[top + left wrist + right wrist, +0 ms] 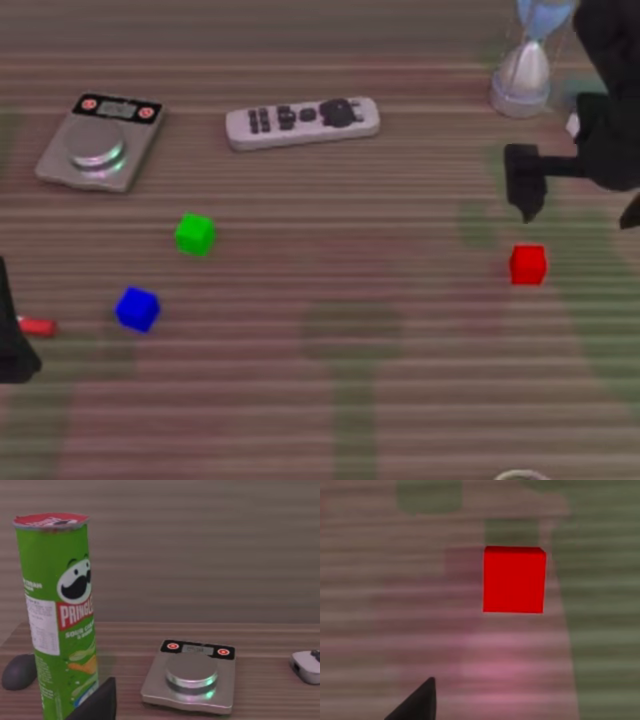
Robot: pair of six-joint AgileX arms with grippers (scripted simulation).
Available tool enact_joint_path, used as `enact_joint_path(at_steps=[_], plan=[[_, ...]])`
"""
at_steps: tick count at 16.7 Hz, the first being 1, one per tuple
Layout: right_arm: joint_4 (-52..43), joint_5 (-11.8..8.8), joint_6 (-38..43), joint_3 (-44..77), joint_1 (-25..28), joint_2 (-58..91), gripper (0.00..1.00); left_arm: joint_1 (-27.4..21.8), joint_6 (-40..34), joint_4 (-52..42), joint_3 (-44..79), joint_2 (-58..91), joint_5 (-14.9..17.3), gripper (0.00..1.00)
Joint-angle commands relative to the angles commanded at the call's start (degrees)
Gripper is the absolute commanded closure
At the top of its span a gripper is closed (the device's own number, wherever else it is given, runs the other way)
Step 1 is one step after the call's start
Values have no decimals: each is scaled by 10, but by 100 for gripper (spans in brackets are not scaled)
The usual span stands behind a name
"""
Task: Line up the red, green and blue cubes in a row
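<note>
Top view: we are working on a striped brown table (pixel 330 420). Red cube (pixel 528 265) sitting right, just below our right gripper (pixel 527 205), fingers unreadable. Green cube (pixel 194 234), blue cube (pixel 137 308) left, beside scale (pixel 100 141), remote (pixel 302 122).

A striped brown-and-green table (pixel 330 420) fills the top view — behind it stands a plain, ridged grey-brown wall (pixel 200 550).

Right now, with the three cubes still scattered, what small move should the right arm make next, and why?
Probably lower the right gripper onto the red cube. It hangs just beyond that cube, which sits alone at the table's right, far from the green cube and blue cube at the left. The right wrist view shows the cube free on the table. The left arm stays parked at the left edge.
</note>
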Motion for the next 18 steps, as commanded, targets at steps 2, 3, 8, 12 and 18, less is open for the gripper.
enact_joint_path(at_steps=[2,3,8,12,18], plan=[[-34,0,11,58,9,66,0,0,0,0,0,0,0,0],[-46,0,16,81,12,92,0,0,0,0,0,0,0,0],[-71,1,25,131,20,144,0,0,0,0,0,0,0,0],[-68,0,24,128,17,144,0,0,0,0,0,0,0,0],[47,1,25,70,20,197,0,0,0,0,0,0,0,0]])
